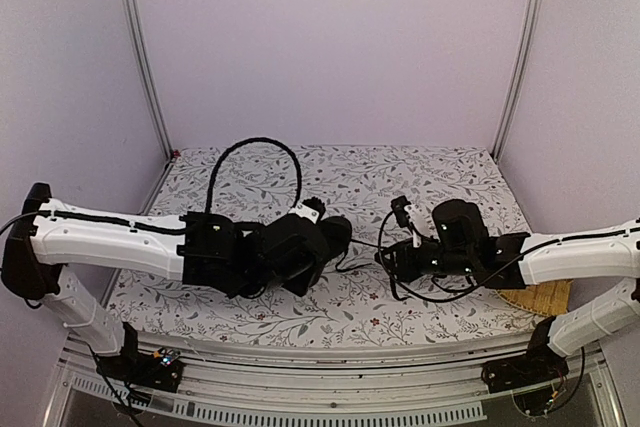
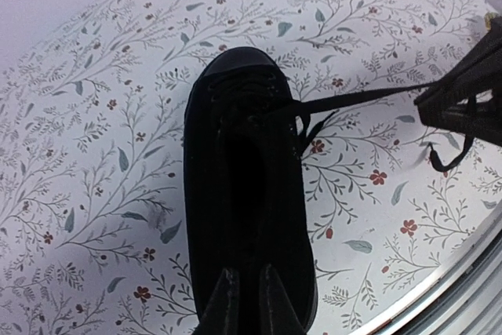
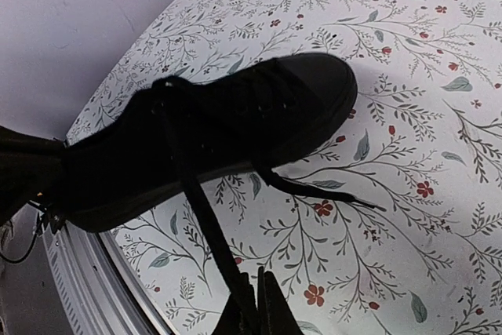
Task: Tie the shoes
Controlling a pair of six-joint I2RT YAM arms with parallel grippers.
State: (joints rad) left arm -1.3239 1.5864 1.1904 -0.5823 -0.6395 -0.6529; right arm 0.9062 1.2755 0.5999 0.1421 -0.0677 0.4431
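Note:
The black shoe (image 2: pixel 243 162) is held up above the flowered tablecloth, toe pointing away from the left wrist camera. My left gripper (image 2: pixel 249 292) is at the heel, its two fingers (image 2: pixel 227 300) closed on the back rim of the shoe. From above, the left gripper (image 1: pixel 310 247) covers most of the shoe (image 1: pixel 338 232). One thin black lace (image 3: pixel 196 202) runs taut from the eyelets down into my right gripper (image 3: pixel 257 296), which is shut on it. The right gripper (image 1: pixel 385 257) is to the right of the toe. The other lace end (image 3: pixel 314 190) hangs loose from the shoe.
A black cable loop (image 1: pixel 255 162) arches over the table behind the left arm. A tan woven mat (image 1: pixel 545 297) pokes out under the right arm. The metal front rail (image 3: pixel 86 264) borders the cloth near the shoe. Pale walls enclose three sides.

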